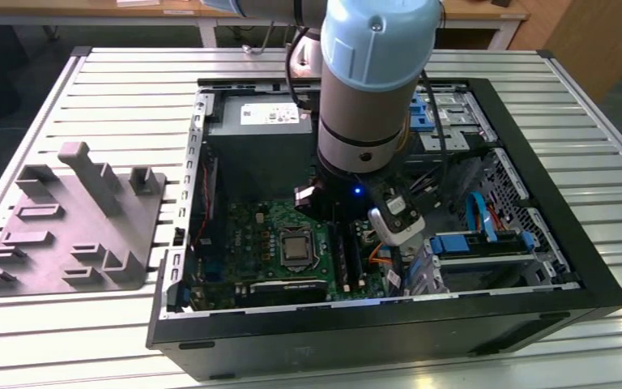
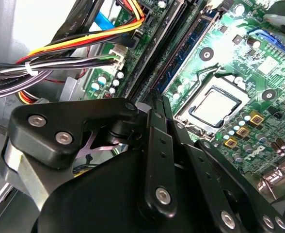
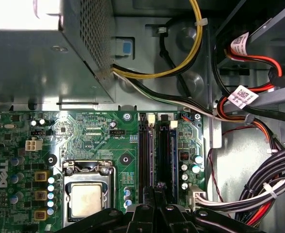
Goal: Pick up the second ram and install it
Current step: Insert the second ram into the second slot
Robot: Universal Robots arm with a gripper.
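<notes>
My gripper [image 2: 157, 99] hangs low inside the open computer case, its two thin black fingers closed together. In the first wrist view the gripper [image 3: 157, 188] points straight at the long black memory slots [image 3: 145, 155] of the green motherboard [image 3: 94, 131]. A dark blue-green ram [image 3: 172, 160] stands on edge in the slot beside the fingertips, and in the second wrist view the ram [image 2: 188, 51] runs away from them. I cannot tell whether it is the second ram, or whether a stick is pinched between the fingers. The arm [image 1: 365, 105] covers the gripper in the exterior view.
The processor socket [image 3: 87, 199] lies beside the slots. The grey power-supply box [image 3: 36, 63] stands at the slots' far end. Cable bundles [image 3: 263, 189] and drive bays [image 1: 484, 243] crowd the other side. A grey fixture [image 1: 68, 223] sits outside the case [image 1: 398, 324].
</notes>
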